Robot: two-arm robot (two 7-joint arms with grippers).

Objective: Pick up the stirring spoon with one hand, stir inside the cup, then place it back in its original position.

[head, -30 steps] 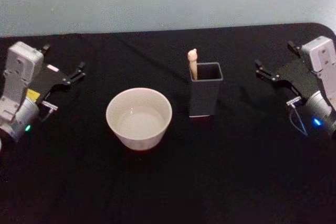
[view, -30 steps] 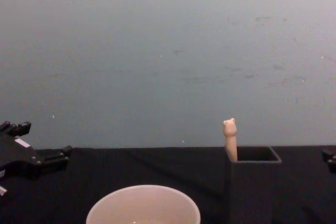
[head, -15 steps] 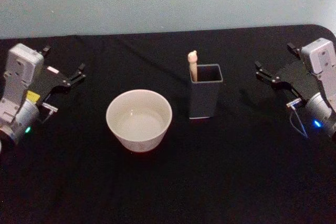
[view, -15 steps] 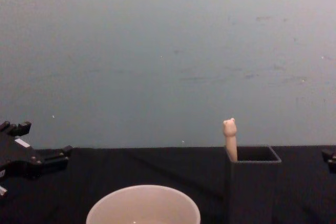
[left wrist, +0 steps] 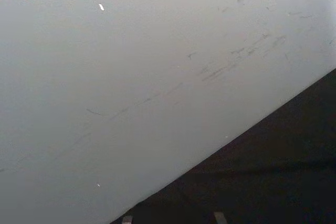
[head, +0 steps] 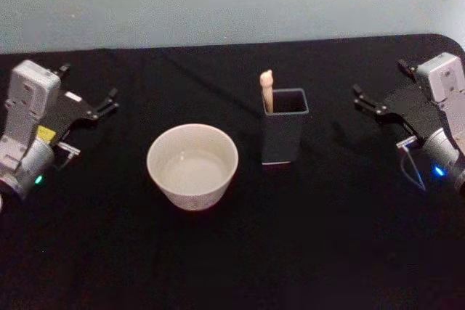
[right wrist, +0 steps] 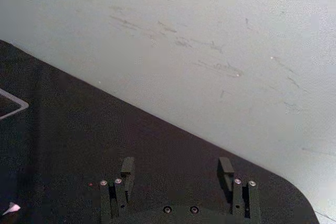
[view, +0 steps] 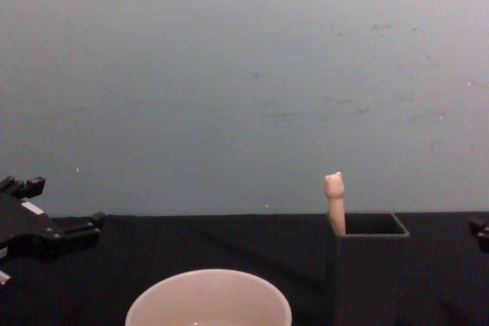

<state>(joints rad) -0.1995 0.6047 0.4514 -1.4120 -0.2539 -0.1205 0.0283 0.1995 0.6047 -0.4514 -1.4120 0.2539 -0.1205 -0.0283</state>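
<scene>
The stirring spoon (head: pixel 267 89) stands upright in the dark grey square holder (head: pixel 283 128), leaning in its left corner. Its beige handle and animal-head knob (view: pixel 334 186) stick out above the rim, and its bowl is hidden inside the holder (view: pixel 370 265). The pale round cup (head: pixel 192 165) sits on the table to the left of the holder, with its rim (view: pixel 208 295) low in the chest view. My left gripper (head: pixel 89 83) hangs open at the far left, away from the cup. My right gripper (head: pixel 379 79) is open at the far right, with its fingers (right wrist: pixel 226 170) spread and nothing between them.
A black cloth (head: pixel 240 252) covers the table, with bare room in front of the cup and holder. A pale wall (view: pixel 244 74) stands right behind the table's far edge. The left gripper (view: pixel 65 204) shows at the chest view's left edge.
</scene>
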